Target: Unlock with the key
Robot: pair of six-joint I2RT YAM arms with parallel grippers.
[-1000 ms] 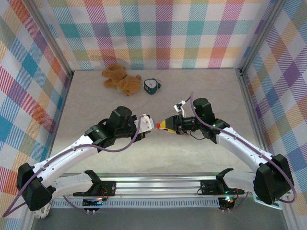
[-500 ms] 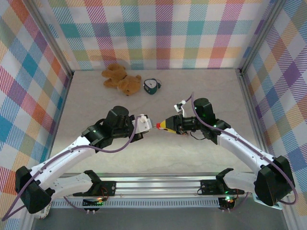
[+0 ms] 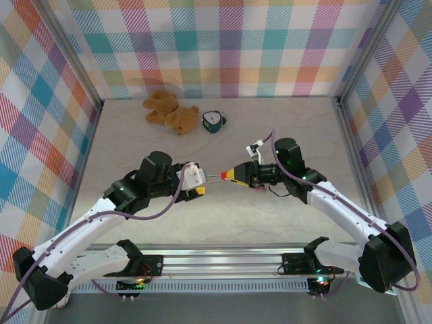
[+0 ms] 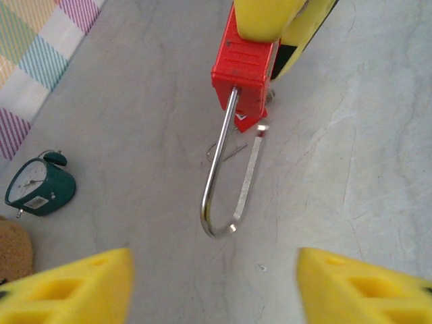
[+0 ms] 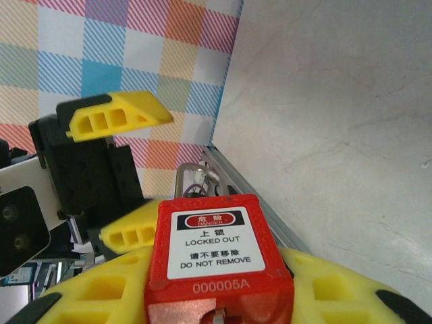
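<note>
Right claw (image 3: pixel 235 176) grips red padlock (image 4: pixel 246 74); shackle (image 4: pixel 216 202) has one leg free. Left claw (image 4: pixel 216 290) gapes wide, just short of it. Best: hold padlock rigid, swing shackle clear gently.

At the far side of the table (image 3: pixel 290 128), left of the middle, lies the teddy bear (image 3: pixel 169 111). The alarm clock (image 3: pixel 214 121) is just beside it, on its right. Nearer to the arms, about the middle of the table, the padlock (image 3: pixel 227 175) sits between the fingers of the right gripper (image 3: pixel 235 175). Its shackle (image 4: pixel 216 182) points to the left, toward the left gripper (image 3: pixel 196 181). This gripper is near the shackle's bend but apart from it, with one finger on each side of the shackle's line.
</note>
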